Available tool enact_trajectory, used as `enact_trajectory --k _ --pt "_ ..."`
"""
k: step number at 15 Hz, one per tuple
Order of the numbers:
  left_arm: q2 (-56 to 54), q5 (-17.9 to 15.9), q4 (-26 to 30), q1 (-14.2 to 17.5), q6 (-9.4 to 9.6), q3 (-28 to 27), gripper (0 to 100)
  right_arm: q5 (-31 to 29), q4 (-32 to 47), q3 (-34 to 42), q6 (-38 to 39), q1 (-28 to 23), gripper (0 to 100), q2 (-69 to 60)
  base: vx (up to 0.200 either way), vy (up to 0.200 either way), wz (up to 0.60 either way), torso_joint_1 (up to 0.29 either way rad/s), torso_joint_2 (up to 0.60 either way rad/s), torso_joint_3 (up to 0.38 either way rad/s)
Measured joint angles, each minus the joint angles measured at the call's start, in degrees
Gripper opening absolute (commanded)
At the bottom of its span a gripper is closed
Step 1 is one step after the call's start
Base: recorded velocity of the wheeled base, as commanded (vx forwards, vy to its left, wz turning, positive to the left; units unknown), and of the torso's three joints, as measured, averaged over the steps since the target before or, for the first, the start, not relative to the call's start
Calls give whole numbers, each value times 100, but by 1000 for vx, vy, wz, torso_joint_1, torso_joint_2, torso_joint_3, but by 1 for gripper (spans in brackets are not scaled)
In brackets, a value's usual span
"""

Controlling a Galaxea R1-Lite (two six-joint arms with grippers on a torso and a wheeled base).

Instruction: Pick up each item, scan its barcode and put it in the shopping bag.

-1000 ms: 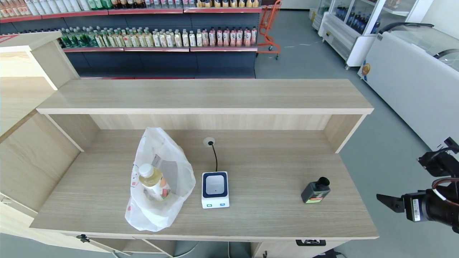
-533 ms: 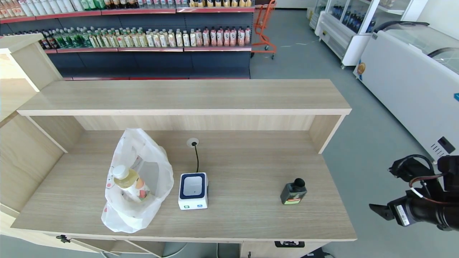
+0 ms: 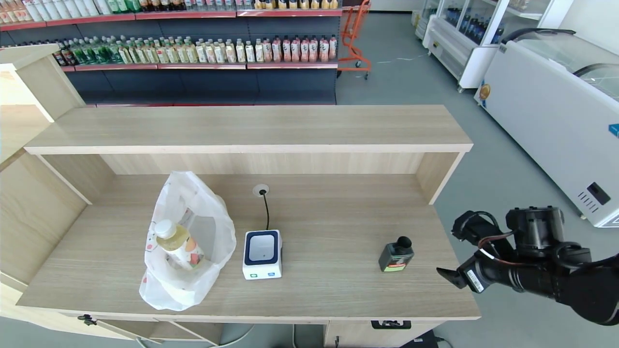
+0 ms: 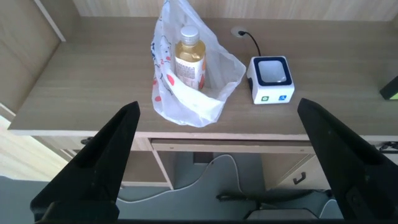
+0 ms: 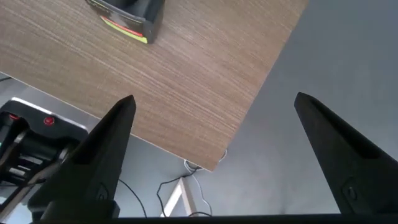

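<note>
Since one drink bottle (image 3: 175,243) already stands inside the shopping bag (image 3: 179,290), the small dark bottle (image 3: 396,254) is the item left; it sits near the right end of the counter (image 3: 338,295), well apart from the scanner (image 3: 262,253). The right gripper (image 5: 217,155) hangs just off that end, spread wide and empty, probably lining up a grasp; the left gripper (image 4: 217,155), equally wide, hangs before the counter's front.

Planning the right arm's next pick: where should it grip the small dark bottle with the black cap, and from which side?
Probably its squarish body below the round cap, from the right end of the wooden counter, where the open right gripper is. The small dark bottle appears upright, alone; the body gives flatter faces than the cap.
</note>
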Motion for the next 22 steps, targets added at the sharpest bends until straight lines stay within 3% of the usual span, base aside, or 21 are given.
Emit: enact_trajectory --k 3,15,16,22 --pt "0 2 0 -5 0 0 100 206 -278 -169 -255 347 100 603 0 0 0 0 0 0" --pt "0 0 0 0 0 0 100 817 -490 -1708 -517 722 100 2130 0 0 0 0 0 0" --pt "0 0 0 0 -2 0 100 819 -490 -1771 -545 752 0 2196 0 0 0 0 0 0" --pt "0 2 0 -7 -2 0 100 819 -506 -2077 -602 859 0 2491 0 0 0 0 0 0"
